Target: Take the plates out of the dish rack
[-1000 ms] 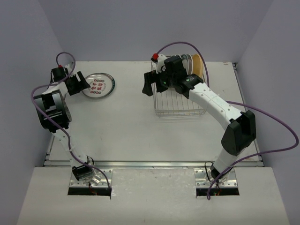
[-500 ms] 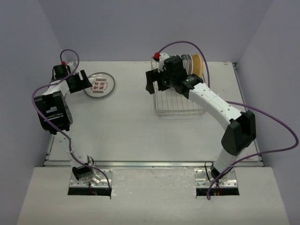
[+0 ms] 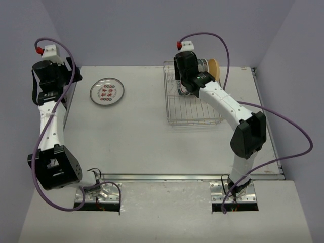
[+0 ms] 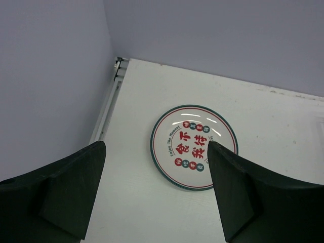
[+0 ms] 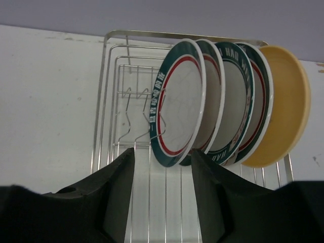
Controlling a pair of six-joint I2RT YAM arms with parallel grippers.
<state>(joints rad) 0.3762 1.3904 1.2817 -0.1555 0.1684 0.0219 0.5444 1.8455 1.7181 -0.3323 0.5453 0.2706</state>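
The left gripper (image 4: 156,146) hangs open and empty, with the table (image 4: 283,152) edge and wall at its left. The red-lettered plate (image 4: 194,147) lies flat just ahead. The right gripper (image 5: 162,153) has its jaws apart near the front plate's lower rim, and I cannot tell if they touch it. Five plates (image 5: 238,101) stand upright in the dish rack (image 5: 131,66), overlapping each other, the last one yellow.

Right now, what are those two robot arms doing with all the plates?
They are emptying the dish rack. One plate with red characters already lies flat on the table, and the left gripper hovers open off to its left, not touching. Five plates stand upright in the rack: four with dark rims and one yellow plate at the far end. The right gripper points at the front plate, jaws open and nothing gripped yet, though I cannot tell if they touch it.
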